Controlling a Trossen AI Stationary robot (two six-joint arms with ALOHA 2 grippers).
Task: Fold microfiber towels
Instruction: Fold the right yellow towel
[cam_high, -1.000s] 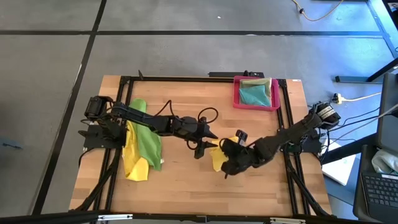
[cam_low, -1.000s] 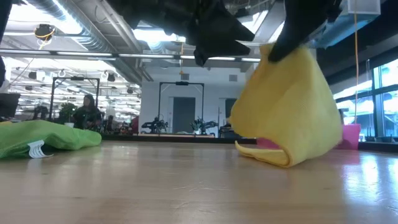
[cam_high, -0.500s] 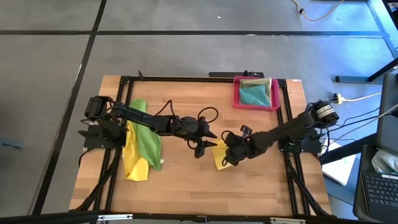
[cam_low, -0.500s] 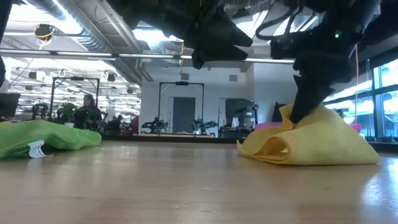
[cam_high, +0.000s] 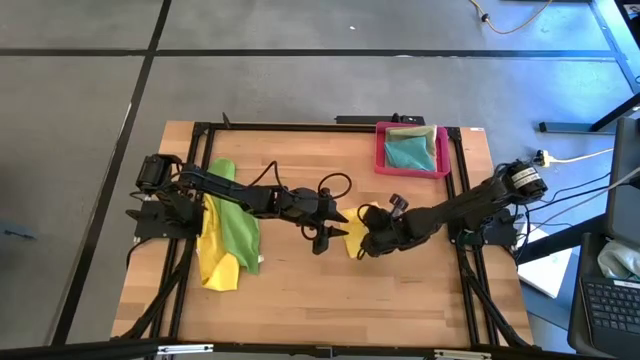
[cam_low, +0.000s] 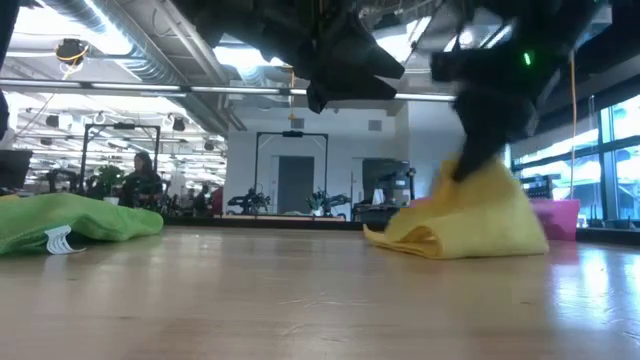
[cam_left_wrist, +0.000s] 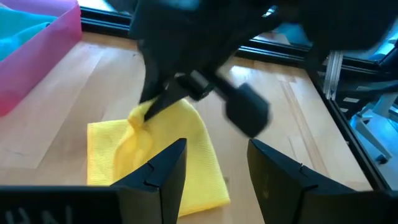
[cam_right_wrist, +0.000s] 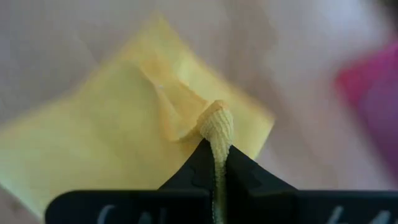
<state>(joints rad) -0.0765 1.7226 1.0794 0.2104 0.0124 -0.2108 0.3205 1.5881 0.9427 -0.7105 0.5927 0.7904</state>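
A yellow microfiber towel (cam_high: 353, 240) lies folded near the table's middle, its underside on the wood, also in the low view (cam_low: 470, 225). My right gripper (cam_high: 368, 242) stands over it, shut on a raised bunch of it. My left gripper (cam_high: 334, 224) hovers open just left of the towel and above the table, touching nothing; its own view shows the yellow towel (cam_left_wrist: 199, 149) beyond its two fingers. A bright green towel (cam_high: 234, 222) and another yellow one (cam_high: 214, 262) lie in a heap at the table's left. My right gripper pinches a bunched-up ridge of the yellow towel (cam_right_wrist: 216, 124) between its two fingertips. It comes slanting down from the table's right side. The pinched part (cam_left_wrist: 140, 117) stands up as a small peak, while the remainder of the towel lies slack on the table.
A pink-red tray (cam_high: 381, 160) at the far right holds a teal towel (cam_high: 408, 154) and a pale olive one (cam_high: 412, 131). Black frame rails (cam_high: 300, 127) run along the table's edges. Bare wood lies along the near edge.
My right gripper has gone down and toward the table's far edge, still shut on the yellow towel. The towel hung below it like a tent with only its lower fold on the table. It now lies heaped on the wood with just the pinched peak raised.
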